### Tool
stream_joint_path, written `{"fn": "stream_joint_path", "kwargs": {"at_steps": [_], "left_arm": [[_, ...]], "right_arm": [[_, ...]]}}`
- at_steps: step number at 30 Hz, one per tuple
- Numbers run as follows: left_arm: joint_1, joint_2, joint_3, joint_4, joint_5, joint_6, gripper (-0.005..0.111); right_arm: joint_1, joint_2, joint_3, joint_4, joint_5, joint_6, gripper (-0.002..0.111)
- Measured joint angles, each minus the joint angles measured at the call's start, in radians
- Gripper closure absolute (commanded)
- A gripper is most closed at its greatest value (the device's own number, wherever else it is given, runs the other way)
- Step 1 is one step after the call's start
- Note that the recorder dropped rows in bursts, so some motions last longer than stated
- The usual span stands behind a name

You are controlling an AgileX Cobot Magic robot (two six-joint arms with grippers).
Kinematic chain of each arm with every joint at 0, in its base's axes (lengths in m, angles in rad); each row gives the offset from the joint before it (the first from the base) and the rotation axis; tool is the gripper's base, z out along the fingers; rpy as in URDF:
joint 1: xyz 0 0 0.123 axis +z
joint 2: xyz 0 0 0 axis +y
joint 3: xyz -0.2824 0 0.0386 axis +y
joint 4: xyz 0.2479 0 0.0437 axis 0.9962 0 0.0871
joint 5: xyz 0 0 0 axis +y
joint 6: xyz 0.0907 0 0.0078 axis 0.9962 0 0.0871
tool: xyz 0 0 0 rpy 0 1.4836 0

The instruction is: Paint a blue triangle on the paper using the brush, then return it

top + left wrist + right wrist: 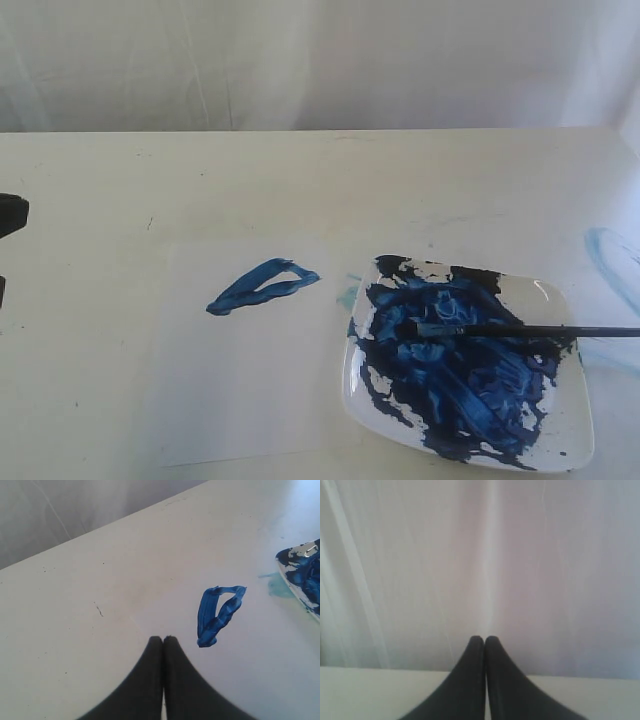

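Cream bench [300,180], white curtain [300,60] behind. The blue triangle [262,286] marks the paper [250,400]; at its 3 o'clock the brush [520,330] lies across the plate [572,420]. Left hand [163,639] and right hand [484,639] are pinched together, empty.

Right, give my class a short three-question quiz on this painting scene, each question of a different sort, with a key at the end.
1. True or false: the brush rests on the plate, with its bristles over the blue paint.
2. Where is the blue triangle? A: on the paper. B: on the plate. C: on the curtain.
3. Fill in: the left gripper and the right gripper are both ____, holding nothing.
Key: 1 true; 2 A; 3 shut.
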Motion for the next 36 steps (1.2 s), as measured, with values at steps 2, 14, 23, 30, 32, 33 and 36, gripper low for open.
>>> {"fn": "stream_joint_path", "kwargs": {"at_steps": [2,14,23,30,32,33,36], "left_arm": [[0.000,0.000,0.000,0.000,0.000,0.000,0.107],[0.000,0.000,0.000,0.000,0.000,0.000,0.107],[0.000,0.000,0.000,0.000,0.000,0.000,0.107],[0.000,0.000,0.000,0.000,0.000,0.000,0.107],[0.000,0.000,0.000,0.000,0.000,0.000,0.107],[0.000,0.000,0.000,0.000,0.000,0.000,0.107],[0.000,0.000,0.000,0.000,0.000,0.000,0.107]], "right_arm": [[0.000,-0.054,0.000,0.012,-0.002,0.025,0.108],[0.000,-0.173,0.000,0.005,-0.004,0.063,0.108],[0.000,-0.175,0.010,-1.001,0.129,0.860,0.108],[0.000,-0.175,0.156,-1.309,0.011,1.135,0.108],[0.000,-0.175,0.210,-1.317,-0.016,1.129,0.108],[0.000,-0.175,0.241,-1.321,-0.025,1.127,0.108],[0.000,-0.175,0.329,-1.324,-0.034,1.125,0.108]]}}
